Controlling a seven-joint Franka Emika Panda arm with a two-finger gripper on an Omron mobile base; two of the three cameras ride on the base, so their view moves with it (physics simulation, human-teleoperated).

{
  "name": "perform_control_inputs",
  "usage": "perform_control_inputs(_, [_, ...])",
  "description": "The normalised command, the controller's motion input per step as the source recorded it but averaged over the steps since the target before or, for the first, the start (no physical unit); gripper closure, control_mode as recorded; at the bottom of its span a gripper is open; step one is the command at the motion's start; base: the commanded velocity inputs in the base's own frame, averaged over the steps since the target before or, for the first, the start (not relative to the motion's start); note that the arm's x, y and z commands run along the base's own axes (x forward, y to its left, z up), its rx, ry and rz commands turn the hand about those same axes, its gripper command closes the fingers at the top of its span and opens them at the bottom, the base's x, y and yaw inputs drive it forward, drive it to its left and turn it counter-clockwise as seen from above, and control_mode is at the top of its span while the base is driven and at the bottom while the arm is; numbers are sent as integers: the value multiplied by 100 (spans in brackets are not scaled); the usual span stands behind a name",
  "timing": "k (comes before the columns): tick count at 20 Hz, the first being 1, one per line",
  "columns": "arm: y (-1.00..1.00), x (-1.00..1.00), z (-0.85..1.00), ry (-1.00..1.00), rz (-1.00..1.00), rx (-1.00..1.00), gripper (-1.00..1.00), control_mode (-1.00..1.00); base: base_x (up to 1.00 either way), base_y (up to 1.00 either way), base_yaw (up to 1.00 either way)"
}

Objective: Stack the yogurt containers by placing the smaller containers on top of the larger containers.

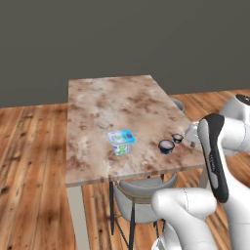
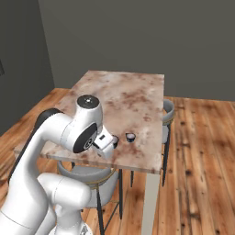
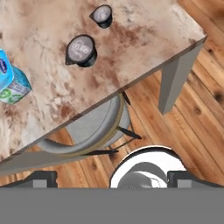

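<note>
The squarish white tub with a light-blue lid (image 1: 121, 141) stands on the marble table (image 1: 112, 102) near its front edge, and its corner shows at the left of the hand view (image 3: 11, 83). To its right sit two dark round cups with pale tops: the bigger cup (image 1: 166, 146) (image 3: 81, 50) and the smaller cup (image 1: 177, 138) (image 3: 102, 15) (image 2: 131, 137). My gripper (image 3: 113, 178) hangs above the table's front edge, right of the cups, pointing down. It is open, with its fingertips (image 3: 43, 178) wide apart and nothing between them. All three containers stand apart.
A grey round-backed chair (image 1: 141, 190) (image 3: 87, 131) is tucked under the table's front edge. A second chair (image 2: 167, 110) stands at the right side. A table leg (image 3: 173, 83) drops at the corner. Wooden floor surrounds the table.
</note>
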Motion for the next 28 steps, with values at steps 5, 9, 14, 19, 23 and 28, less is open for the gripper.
perform_control_inputs(5, [-1, 0, -4, 0, -9, 12, -100, -100, 0, 0, 0])
perform_control_inputs(9, [0, 1, -3, 0, -4, 9, -100, -100, 0, 0, 0])
perform_control_inputs(14, [0, 7, -7, 0, -2, 3, -100, -100, 0, 0, 0])
perform_control_inputs(19, [0, 17, -10, -1, -2, 0, -100, -100, 0, 0, 0])
perform_control_inputs(23, [0, 23, -9, -6, -1, 0, -100, -100, 0, 0, 0])
perform_control_inputs(28, [0, 25, -14, -6, 0, 0, -100, -100, 0, 0, 0])
